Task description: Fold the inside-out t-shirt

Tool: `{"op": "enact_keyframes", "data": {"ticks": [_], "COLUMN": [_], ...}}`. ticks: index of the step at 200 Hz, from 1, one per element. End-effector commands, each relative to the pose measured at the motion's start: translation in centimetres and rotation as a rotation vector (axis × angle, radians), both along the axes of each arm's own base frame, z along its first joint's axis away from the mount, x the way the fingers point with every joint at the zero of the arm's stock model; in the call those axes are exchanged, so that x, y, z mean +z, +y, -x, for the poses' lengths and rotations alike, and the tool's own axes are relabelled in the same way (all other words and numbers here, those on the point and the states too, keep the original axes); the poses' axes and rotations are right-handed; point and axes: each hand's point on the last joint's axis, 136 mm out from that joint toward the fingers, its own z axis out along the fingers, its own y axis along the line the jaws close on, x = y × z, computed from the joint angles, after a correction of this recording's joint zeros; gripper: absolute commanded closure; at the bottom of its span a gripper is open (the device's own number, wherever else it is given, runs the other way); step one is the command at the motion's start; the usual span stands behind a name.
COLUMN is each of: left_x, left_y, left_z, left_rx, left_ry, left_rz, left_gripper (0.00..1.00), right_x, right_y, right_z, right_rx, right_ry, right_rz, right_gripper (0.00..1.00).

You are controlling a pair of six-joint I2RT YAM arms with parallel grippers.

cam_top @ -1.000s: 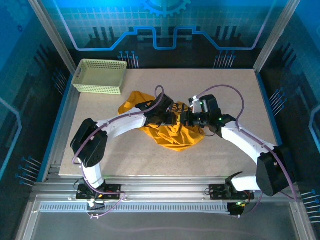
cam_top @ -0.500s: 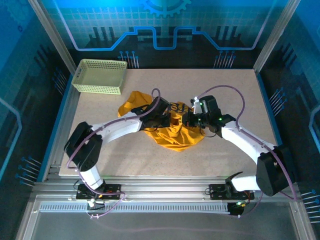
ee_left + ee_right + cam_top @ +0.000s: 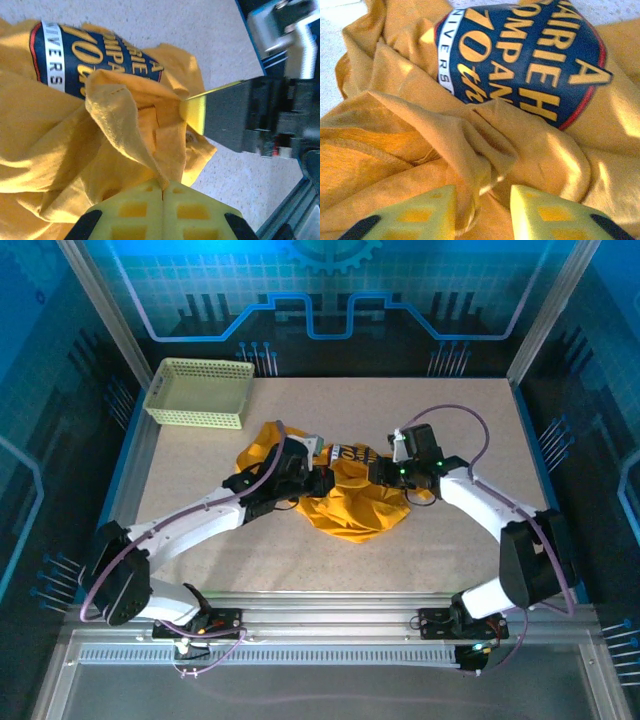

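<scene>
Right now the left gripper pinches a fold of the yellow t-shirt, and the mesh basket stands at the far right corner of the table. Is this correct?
Not quite: the mesh basket stands at the far left corner of the table, as the top external view shows. The rest is right: the left gripper pinches a fold of the t-shirt.

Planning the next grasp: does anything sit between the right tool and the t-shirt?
Nothing visible. The right tool hangs open over the t-shirt, a cloth fold between its fingers; the left tool is shut on it.
</scene>
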Motion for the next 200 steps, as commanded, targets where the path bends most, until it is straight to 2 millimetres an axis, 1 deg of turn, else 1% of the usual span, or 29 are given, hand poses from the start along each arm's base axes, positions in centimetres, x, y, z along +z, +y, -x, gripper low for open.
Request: {"op": "enact_keyframes", "data": {"ticks": [1, 14, 27, 45, 58, 66, 74, 94, 105, 109, 112, 119, 132, 142, 163, 171, 186, 200], "left_x": [-1.1, -1.6, -2.2, -3.2, -4.0, -4.5, -5.1, -7.5, -8.8, -9.3, -9.8, -10.7, -11.9, -12.4, -12.5, -12.5, -12.5, -12.4], "left_y": [-0.7, -0.7, -0.9, -1.5, -2.0, -2.1, -2.1, -1.6, -1.3, -1.3, -1.2, -1.1, -1.3, -1.6, -2.1, -2.2, -2.1, -2.2], "left_z": [0.4, 0.7, 1.2, 2.4, 3.5, 4.0, 4.5, 5.6, 6.2, 6.3, 6.5, 6.8, 7.3, 7.7, 7.9, 8.0, 7.9, 7.9], "left_rx": [-0.040, -0.048, -0.062, -0.090, -0.114, -0.121, -0.126, -0.111, -0.106, -0.106, -0.105, -0.105, -0.112, -0.121, -0.133, -0.137, -0.135, -0.135], "left_ry": [0.017, 0.018, 0.024, 0.045, 0.059, 0.071, 0.081, 0.132, 0.160, 0.170, 0.181, 0.200, 0.225, 0.235, 0.225, 0.221, 0.216, 0.213], "left_rz": [0.039, 0.044, 0.051, 0.058, 0.059, 0.060, 0.060, 0.036, 0.031, 0.028, 0.022, 0.013, 0.009, 0.012, 0.006, 0.007, 0.004, 0.004], "left_gripper": [1.00, 1.00, 1.00, 1.00, 1.00, 1.00, 1.00, 1.00, 0.99, 0.99, 0.99, 0.99, 0.98, 0.99, 0.99, 0.99, 0.98, 0.98], "right_x": [2.4, 2.5, 2.0, 0.5, -0.8, -1.7, -2.6, -5.2, -6.1, -6.0, -6.8, -7.0, -6.8, -6.4, -4.4, -3.5, -1.8, -1.3], "right_y": [0.2, 1.1, 2.1, 3.2, 3.6, 3.5, 3.2, 1.5, 0.8, 0.8, 0.3, 0.0, -0.3, -0.8, -0.9, -0.5, 1.1, 2.4], "right_z": [1.8, 2.7, 3.3, 3.6, 3.4, 3.3, 3.3, 3.8, 4.5, 4.5, 5.1, 5.6, 6.0, 6.3, 6.5, 6.6, 6.7, 6.9], "right_rx": [0.022, 0.041, 0.042, 0.025, 0.012, -0.002, -0.018, -0.078, -0.091, -0.095, -0.096, -0.098, -0.097, -0.107, -0.106, -0.091, -0.051, -0.026], "right_ry": [-0.058, -0.046, -0.015, 0.029, 0.059, 0.080, 0.098, 0.151, 0.162, 0.155, 0.170, 0.172, 0.166, 0.159, 0.099, 0.069, 0.016, 0.008], "right_rz": [0.072, 0.065, 0.059, 0.079, 0.106, 0.125, 0.142, 0.203, 0.214, 0.211, 0.222, 0.226, 0.227, 0.242, 0.260, 0.254, 0.215, 0.178], "right_gripper": [0.49, 0.47, 0.46, 0.42, 0.42, 0.43, 0.46, 0.56, 0.57, 0.57, 0.57, 0.57, 0.54, 0.54, 0.54, 0.55, 0.58, 0.61]}}
